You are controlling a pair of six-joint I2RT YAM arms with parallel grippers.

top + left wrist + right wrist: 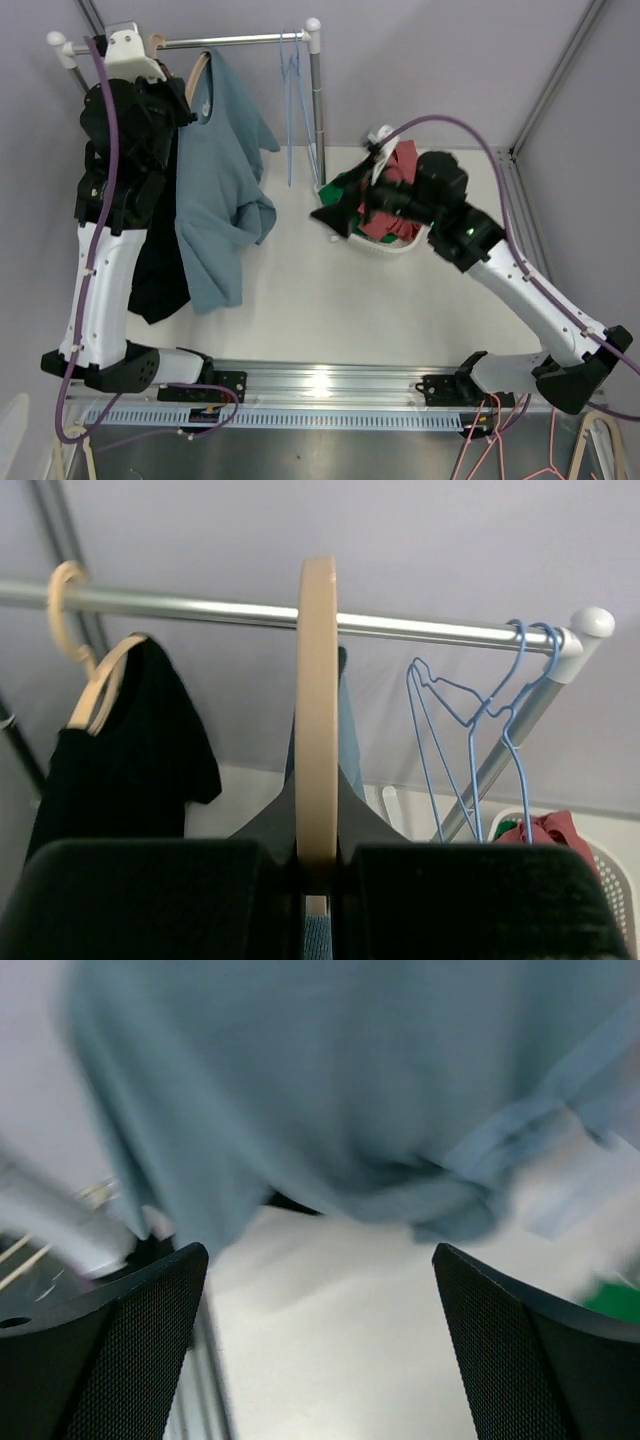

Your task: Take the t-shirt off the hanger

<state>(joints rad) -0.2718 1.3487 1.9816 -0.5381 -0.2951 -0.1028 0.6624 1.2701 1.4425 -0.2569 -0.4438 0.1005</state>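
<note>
Blue-grey t-shirt (pixel 215 190) hangs from a wooden hanger (pixel 317 710) at the metal rail (pixel 240 41), above the tabletop's far left. Left claw (pixel 318 865) is clenched on the hanger's hook. Right claw (pixel 315 1260) is spread wide, grasping nothing, beside the laundry basket (pixel 400 248).

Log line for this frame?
left end effector: shut on hanger | right end effector: open, facing t-shirt | t-shirt: on hanger
</note>
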